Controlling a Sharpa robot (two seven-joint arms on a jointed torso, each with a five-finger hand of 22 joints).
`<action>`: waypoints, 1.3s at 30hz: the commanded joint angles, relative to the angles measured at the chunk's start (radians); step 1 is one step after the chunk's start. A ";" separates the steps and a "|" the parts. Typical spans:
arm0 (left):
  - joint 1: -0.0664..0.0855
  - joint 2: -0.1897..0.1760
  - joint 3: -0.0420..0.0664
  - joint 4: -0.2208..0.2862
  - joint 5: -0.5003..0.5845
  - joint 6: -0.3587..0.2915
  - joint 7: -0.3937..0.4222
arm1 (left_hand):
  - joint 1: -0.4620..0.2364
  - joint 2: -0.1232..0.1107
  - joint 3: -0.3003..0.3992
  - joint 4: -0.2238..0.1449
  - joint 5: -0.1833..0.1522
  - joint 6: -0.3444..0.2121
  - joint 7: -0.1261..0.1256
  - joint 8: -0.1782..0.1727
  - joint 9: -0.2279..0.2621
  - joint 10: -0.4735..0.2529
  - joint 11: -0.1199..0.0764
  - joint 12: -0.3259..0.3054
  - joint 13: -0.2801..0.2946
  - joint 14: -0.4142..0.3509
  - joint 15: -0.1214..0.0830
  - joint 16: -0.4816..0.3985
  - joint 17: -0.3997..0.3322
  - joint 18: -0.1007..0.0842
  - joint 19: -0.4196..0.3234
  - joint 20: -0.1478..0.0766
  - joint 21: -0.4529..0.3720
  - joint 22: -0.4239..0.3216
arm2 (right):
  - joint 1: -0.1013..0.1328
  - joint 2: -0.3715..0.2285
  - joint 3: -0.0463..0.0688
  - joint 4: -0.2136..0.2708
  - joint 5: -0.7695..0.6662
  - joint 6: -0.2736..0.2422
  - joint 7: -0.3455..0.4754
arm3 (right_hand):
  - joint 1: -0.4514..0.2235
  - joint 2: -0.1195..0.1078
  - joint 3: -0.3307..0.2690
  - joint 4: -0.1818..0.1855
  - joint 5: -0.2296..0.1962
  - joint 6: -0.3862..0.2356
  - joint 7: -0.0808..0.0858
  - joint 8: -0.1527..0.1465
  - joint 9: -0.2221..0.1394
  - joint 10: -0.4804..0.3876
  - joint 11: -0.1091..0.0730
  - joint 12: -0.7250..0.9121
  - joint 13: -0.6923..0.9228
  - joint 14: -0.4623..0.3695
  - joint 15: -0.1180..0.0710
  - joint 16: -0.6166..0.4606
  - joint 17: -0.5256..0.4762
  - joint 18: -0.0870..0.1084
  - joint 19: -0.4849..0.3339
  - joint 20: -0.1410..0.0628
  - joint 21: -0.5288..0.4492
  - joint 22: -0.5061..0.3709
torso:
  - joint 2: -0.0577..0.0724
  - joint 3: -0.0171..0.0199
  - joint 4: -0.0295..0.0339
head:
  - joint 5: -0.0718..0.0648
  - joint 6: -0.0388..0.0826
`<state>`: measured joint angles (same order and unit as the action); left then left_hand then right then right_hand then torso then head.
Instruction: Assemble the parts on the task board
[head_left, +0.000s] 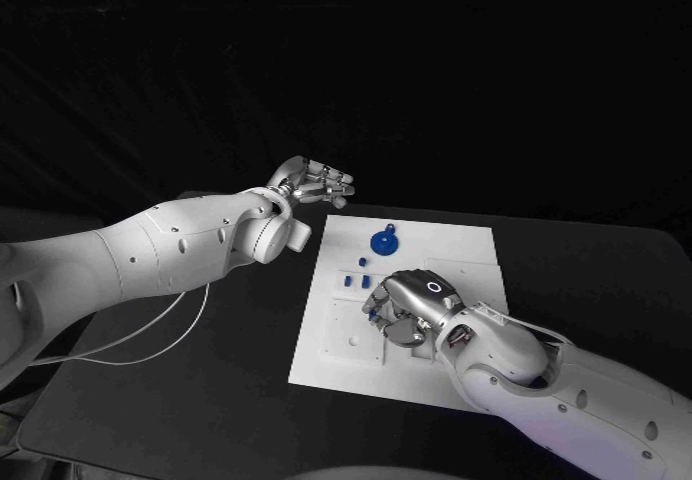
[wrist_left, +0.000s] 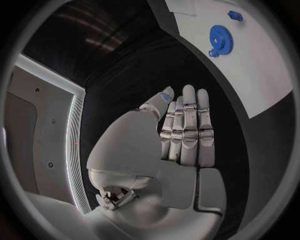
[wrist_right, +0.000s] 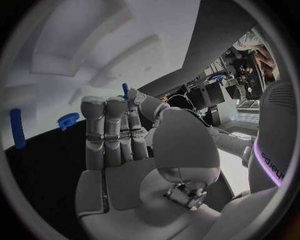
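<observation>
The left hand (head_left: 312, 183) hangs over the black table (head_left: 173, 400) just off the far left corner of the board (head_left: 462, 250), apart from it. In the left wrist view its fingers (wrist_left: 187, 130) lie straight and side by side with nothing between them, thumb alongside; it holds nothing.

The board lies in the middle of the table. Near its far end sits a blue gear (head_left: 384, 241), which the left wrist view shows as a toothed disc (wrist_left: 219, 39) with a smaller blue piece (wrist_left: 235, 15) beyond it. Nearer the middle, small blue pegs (head_left: 358, 281) stand or lie on the white plate, just left of the right hand.

The right hand (head_left: 411, 300) is over the middle of the board, palm down, fingers curled toward the surface. In the right wrist view its fingers (wrist_right: 106, 125) are pressed together and a slim blue part (wrist_right: 125, 91) shows at the tips beside the thumb; it looks pinched there, though the contact itself is partly hidden. A blue peg (wrist_right: 17, 129) and a small gear (wrist_right: 68, 120) lie further off on the board.
</observation>
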<state>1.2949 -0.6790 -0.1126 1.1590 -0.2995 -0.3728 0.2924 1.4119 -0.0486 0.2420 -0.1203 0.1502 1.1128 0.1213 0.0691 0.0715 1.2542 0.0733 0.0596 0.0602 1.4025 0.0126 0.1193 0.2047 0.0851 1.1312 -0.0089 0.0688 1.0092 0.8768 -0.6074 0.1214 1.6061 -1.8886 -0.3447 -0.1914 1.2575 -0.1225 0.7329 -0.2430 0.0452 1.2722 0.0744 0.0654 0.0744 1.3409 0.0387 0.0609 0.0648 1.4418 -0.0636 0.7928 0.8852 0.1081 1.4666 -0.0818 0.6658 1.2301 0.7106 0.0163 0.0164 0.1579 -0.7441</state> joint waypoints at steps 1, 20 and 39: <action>0.001 0.002 0.001 0.003 0.007 0.011 0.012 | -0.003 0.011 -0.004 0.000 0.004 0.006 -0.001 -0.005 -0.001 -0.002 0.001 0.000 -0.001 0.006 0.003 -0.006 0.001 -0.016 -0.001 0.004 -0.001 0.001 | -0.003 0.002 -0.002 -0.005 -0.029 0.004 0.003 | 0.003 0.000 0.003 -0.001 0.004 0.005 0.001 -0.001 0.001 0.019 -0.014 0.002 0.002 0.006 -0.003 -0.005 0.001 0.018 0.049 -0.009 0.001 0.001 | 0.000 -0.0006 -0.0001 | -0.002 -0.002; 0.001 0.002 0.001 0.001 0.007 0.015 0.010 | -0.004 0.013 -0.005 -0.001 0.004 0.007 -0.001 -0.005 -0.001 -0.001 0.000 0.000 -0.001 0.006 0.003 -0.006 0.002 -0.016 -0.001 0.004 -0.001 0.000 | -0.007 0.004 -0.006 -0.014 -0.052 0.013 -0.007 | 0.001 0.000 0.005 -0.004 0.004 0.006 0.001 -0.001 0.002 0.020 -0.014 0.002 0.002 0.005 -0.003 -0.005 0.001 0.018 0.048 -0.009 0.002 0.002 | 0.000 0.0009 -0.0004 | -0.005 -0.013; 0.001 0.003 0.001 -0.001 0.007 0.017 0.008 | -0.004 0.013 -0.005 -0.001 0.004 0.007 -0.001 -0.005 -0.001 -0.001 0.000 0.000 -0.001 0.006 0.003 -0.006 0.002 -0.016 -0.001 0.004 -0.001 0.000 | -0.008 0.006 -0.013 -0.020 -0.063 0.034 -0.011 | 0.001 0.001 0.004 -0.006 0.004 0.007 0.001 -0.001 0.002 0.021 -0.014 0.002 0.002 0.005 -0.003 -0.004 0.001 0.018 0.048 -0.009 0.003 0.003 | 0.000 0.0001 0.0004 | -0.004 -0.020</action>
<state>1.2948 -0.6781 -0.1126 1.1570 -0.2984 -0.3679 0.2915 1.4066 -0.0433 0.2420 -0.1203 0.1502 1.1128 0.1213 0.0691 0.0715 1.2542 0.0733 0.0596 0.0602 1.4025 0.0126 0.1193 0.2053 0.0851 1.1312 -0.0089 0.0688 1.0087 0.8704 -0.6024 0.1087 1.5868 -1.9335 -0.3308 -0.2001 1.2570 -0.1229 0.7340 -0.2473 0.0462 1.2720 0.0745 0.0628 0.0751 1.3457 0.0372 0.0574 0.0657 1.4417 -0.0633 0.7927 0.8856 0.1085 1.4644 -0.0839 0.6659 1.2312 0.7101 0.0164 0.0165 0.1525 -0.7625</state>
